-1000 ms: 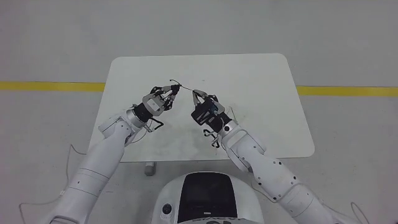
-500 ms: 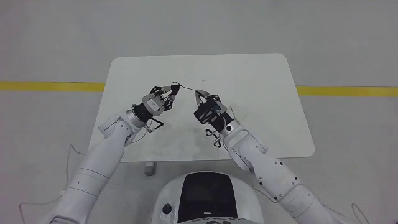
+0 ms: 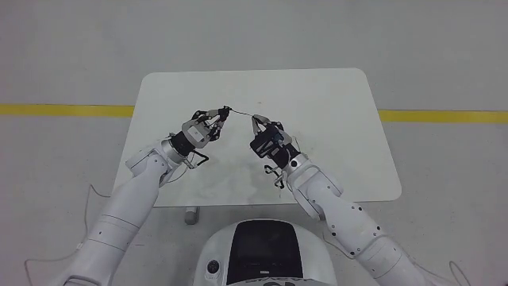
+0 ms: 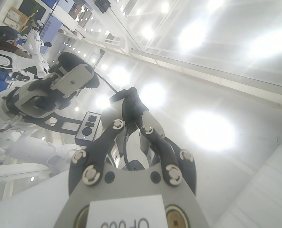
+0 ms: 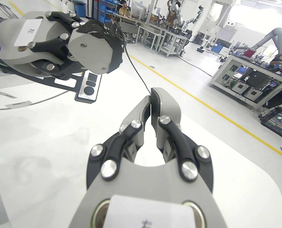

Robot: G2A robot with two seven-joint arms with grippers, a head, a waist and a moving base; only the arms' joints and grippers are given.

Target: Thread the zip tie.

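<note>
A thin black zip tie point(image 3: 239, 114) is stretched in the air between my two grippers above the white table point(image 3: 333, 95). The left gripper point(image 3: 218, 116) is shut on one end of it; its black-padded fingers point(image 4: 131, 105) pinch the tie, and a slack length point(image 4: 125, 148) hangs back between them. The right gripper point(image 3: 257, 121) is shut on the other end, with the strand point(image 5: 136, 71) leaving its pressed fingertips point(image 5: 151, 97) and running to the left gripper point(image 5: 116, 42). From the left wrist, the tie point(image 4: 107, 84) leads across to the right gripper point(image 4: 93, 79).
Both arms hang over the near middle of the table point(image 5: 48, 124), which carries nothing else. A yellow floor line point(image 3: 444, 116) runs behind it. Workbenches and racks point(image 5: 247, 81) stand far off in the room.
The right gripper has shifted slightly to the right, away from the left one, drawing the tie with it. The left gripper has stayed still.
</note>
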